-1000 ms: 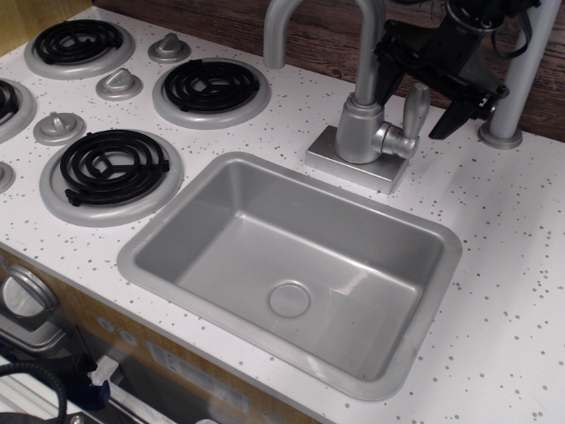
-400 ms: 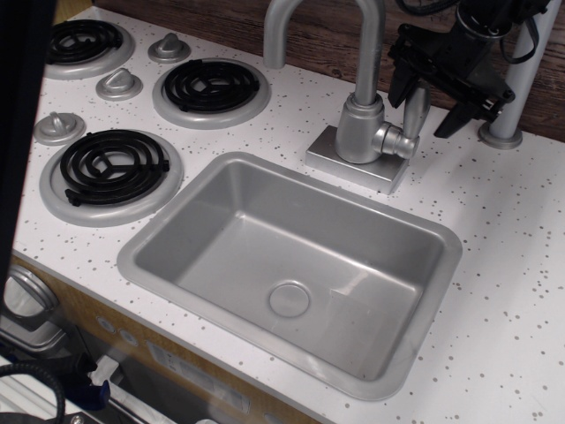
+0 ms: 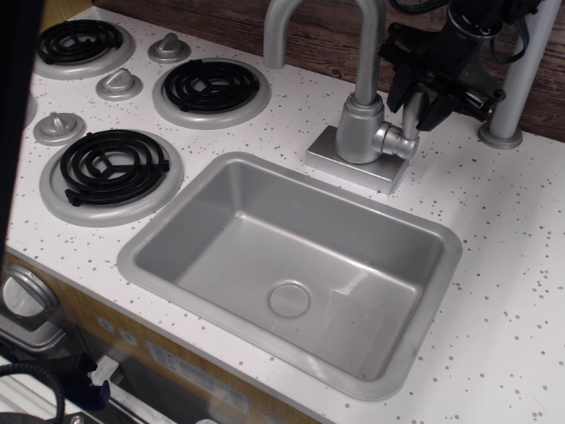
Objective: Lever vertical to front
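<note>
The lever (image 3: 411, 115) is a short silver-grey paddle standing upright on a round pivot (image 3: 399, 141) on the right side of the faucet body. My black gripper (image 3: 416, 108) reaches down from the upper right and straddles the paddle. One finger (image 3: 397, 87) is on the paddle's left and the other on its right, and both look pressed against it. The paddle's top is hidden behind the gripper.
The tall curved spout (image 3: 296, 11) rises from the faucet base (image 3: 353, 163) behind the grey sink (image 3: 424, 225). Black burners (image 3: 210, 87) and silver knobs (image 3: 118, 84) lie to the left. A silver post (image 3: 509, 97) stands just right of the gripper. A dark blurred shape (image 3: 16, 106) covers the left edge.
The gripper has stayed at the lever, and its fingers have narrowed around the paddle. The lever still stands upright. The dark shape has appeared at the left edge.
</note>
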You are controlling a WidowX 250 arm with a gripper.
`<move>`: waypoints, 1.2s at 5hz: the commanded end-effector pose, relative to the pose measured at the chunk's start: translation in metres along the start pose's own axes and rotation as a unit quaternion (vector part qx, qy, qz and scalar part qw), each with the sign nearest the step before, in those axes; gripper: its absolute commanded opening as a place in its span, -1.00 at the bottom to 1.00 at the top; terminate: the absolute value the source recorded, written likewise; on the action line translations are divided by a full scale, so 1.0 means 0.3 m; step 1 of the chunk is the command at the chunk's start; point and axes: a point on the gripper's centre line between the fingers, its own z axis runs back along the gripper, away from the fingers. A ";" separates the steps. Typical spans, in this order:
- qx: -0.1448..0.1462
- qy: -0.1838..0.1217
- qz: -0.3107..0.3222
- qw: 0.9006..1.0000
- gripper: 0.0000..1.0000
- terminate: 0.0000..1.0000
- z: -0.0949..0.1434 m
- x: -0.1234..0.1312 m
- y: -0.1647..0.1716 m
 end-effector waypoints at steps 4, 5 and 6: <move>-0.052 0.043 0.003 0.998 -1.00 -1.00 -0.057 -0.095 -0.001; -0.060 0.041 0.002 0.997 -1.00 -1.00 -0.080 -0.098 -0.007; -0.043 0.049 0.006 0.998 1.00 -1.00 -0.054 -0.099 -0.002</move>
